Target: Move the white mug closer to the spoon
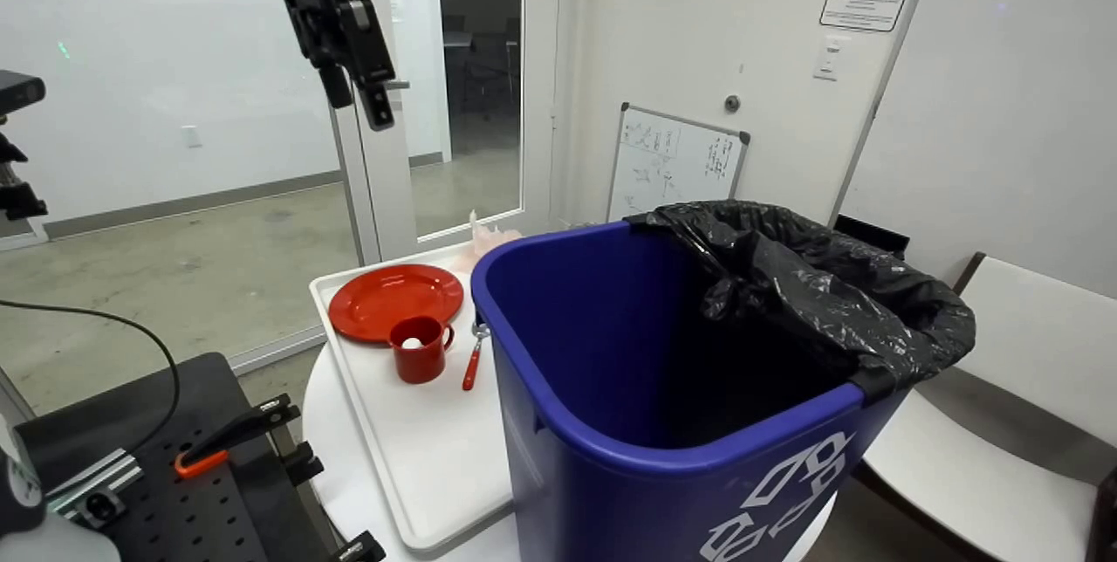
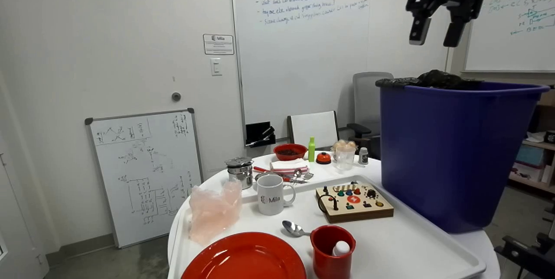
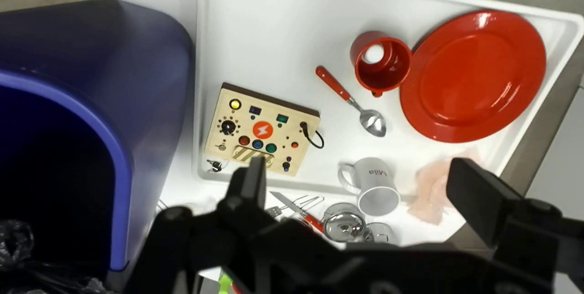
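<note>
Black and two-fingered, the claw hangs high above the other things, with its fingers spread well apart. The deep blue plastic bin has a black bag, thin, shiny and wrinkled, which is folded over one part of its rim and hangs partly inside. Inside the glossy red mug sits a white object with a rounded end. Farther back in an exterior view, a red bowl contains small dark pieces, and a clear cup shows together with pale brown, egg-like shapes; whether these are in it or behind it, one cannot tell. The white mug, which the task concerns, stands upright on the white tray, near its edge, well below the claw and apart from it; in the wrist view it appears between the two fingers. The spoon lies near this mug, its metal bowl being the nearer end and its red handle pointing away. Just beside the mug is a crumpled, half-transparent pink bag, and on the other side, somewhat apart, lies a flat rectangular wooden board with colored buttons and a black knob. The plate is round, red and shiny, and it lies just beside the red mug; whether they touch is hard to tell.
</note>
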Controlling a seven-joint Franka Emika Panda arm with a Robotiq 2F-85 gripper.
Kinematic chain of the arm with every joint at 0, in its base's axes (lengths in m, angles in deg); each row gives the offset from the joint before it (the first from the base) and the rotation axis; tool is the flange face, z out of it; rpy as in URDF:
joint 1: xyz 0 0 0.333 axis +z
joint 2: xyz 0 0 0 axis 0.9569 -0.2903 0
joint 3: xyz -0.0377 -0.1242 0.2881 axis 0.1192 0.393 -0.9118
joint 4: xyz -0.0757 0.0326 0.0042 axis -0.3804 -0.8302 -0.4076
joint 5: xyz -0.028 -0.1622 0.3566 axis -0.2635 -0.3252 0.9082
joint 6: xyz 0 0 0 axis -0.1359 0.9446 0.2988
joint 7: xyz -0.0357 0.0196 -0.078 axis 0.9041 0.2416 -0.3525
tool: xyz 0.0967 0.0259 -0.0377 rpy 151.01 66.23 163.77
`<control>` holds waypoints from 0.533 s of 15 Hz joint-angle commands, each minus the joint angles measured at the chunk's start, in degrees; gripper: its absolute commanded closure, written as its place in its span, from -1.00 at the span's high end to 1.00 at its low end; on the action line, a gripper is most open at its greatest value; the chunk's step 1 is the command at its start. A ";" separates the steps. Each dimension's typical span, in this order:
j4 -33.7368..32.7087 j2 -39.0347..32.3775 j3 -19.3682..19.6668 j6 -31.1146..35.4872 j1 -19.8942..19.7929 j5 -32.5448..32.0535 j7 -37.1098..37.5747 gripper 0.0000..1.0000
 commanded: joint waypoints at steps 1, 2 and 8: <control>-6.86 -14.38 -4.00 8.36 -3.77 -2.84 7.35 1.00; -8.73 -17.66 -4.91 10.59 -4.69 -3.74 9.57 1.00; -14.28 -26.45 -4.17 11.30 -4.86 -5.86 14.07 1.00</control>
